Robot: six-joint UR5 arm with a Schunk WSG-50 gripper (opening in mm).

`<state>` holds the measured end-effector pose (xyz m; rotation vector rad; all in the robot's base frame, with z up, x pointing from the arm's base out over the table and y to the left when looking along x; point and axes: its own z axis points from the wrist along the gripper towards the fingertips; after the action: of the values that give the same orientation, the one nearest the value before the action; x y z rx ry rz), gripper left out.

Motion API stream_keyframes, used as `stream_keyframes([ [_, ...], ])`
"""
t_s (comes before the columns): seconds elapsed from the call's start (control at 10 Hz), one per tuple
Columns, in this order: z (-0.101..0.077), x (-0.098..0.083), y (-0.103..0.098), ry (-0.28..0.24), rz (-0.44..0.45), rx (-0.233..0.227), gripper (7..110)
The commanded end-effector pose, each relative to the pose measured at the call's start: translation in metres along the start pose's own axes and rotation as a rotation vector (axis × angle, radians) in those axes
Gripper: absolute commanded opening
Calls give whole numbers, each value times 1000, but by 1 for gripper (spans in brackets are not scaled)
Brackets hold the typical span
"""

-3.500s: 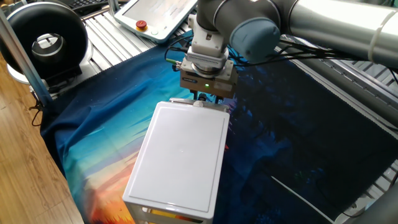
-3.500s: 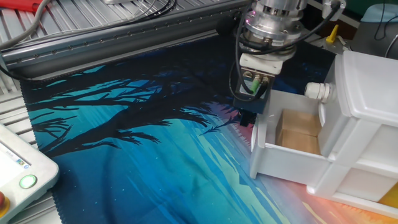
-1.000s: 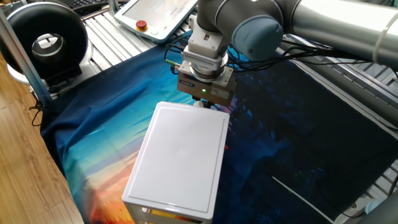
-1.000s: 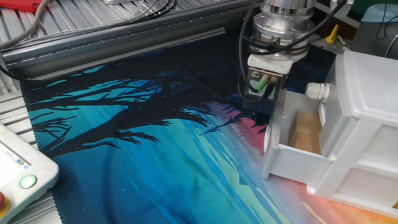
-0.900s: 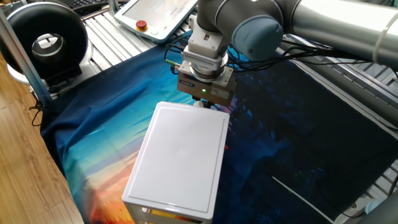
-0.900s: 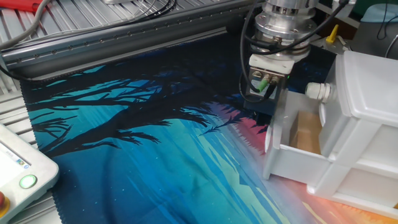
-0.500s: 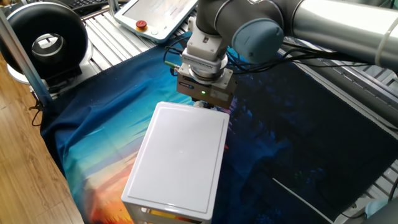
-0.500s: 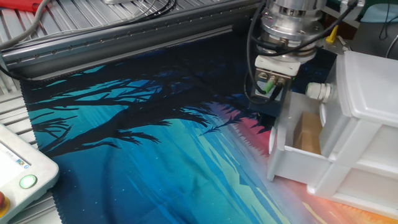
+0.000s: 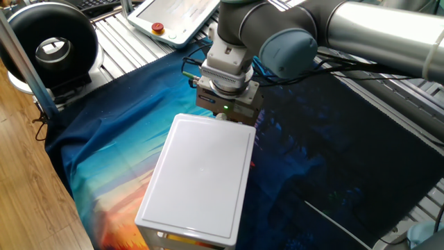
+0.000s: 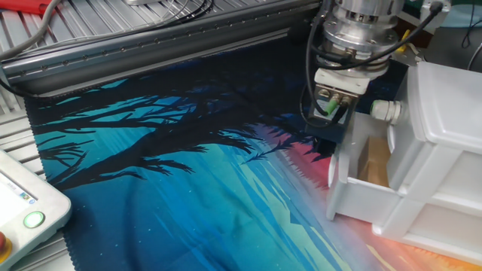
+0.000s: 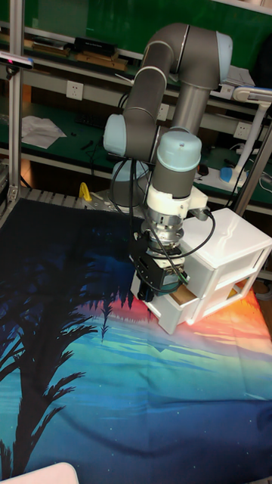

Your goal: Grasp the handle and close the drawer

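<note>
The drawer unit is a white box (image 9: 205,173) (image 10: 444,98) (image 11: 230,242) on the printed cloth. One drawer (image 10: 354,192) (image 11: 180,308) sticks out partway, and I can see a brown box inside. My gripper (image 10: 325,140) (image 9: 223,113) (image 11: 155,291) sits right at that drawer's thin front panel. Its dark fingers are closed in on the spot where the handle is, and the gripper body hides the handle itself. A small pale knob (image 10: 384,111) shows on the closed drawer front above.
A white pendant with a red button (image 9: 173,17) (image 10: 22,207) lies at the table's edge. A black round device (image 9: 52,45) stands at the corner, and a metal rail (image 10: 151,45) runs along the cloth's far side. Shelves stand behind the arm (image 11: 75,91).
The gripper has moved toward the white box and the drawer front has gone with it. The open gap of the drawer is narrower than a second ago.
</note>
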<state>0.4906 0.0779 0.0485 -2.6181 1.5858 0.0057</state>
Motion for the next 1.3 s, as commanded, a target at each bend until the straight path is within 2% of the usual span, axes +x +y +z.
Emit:
stream_keyframes([
  [0.0,-3,-6,2,-16,24,3,7],
  [0.3,3,-13,-1,4,42,15,7],
  [1.2,-2,-23,3,-12,77,15,7],
])
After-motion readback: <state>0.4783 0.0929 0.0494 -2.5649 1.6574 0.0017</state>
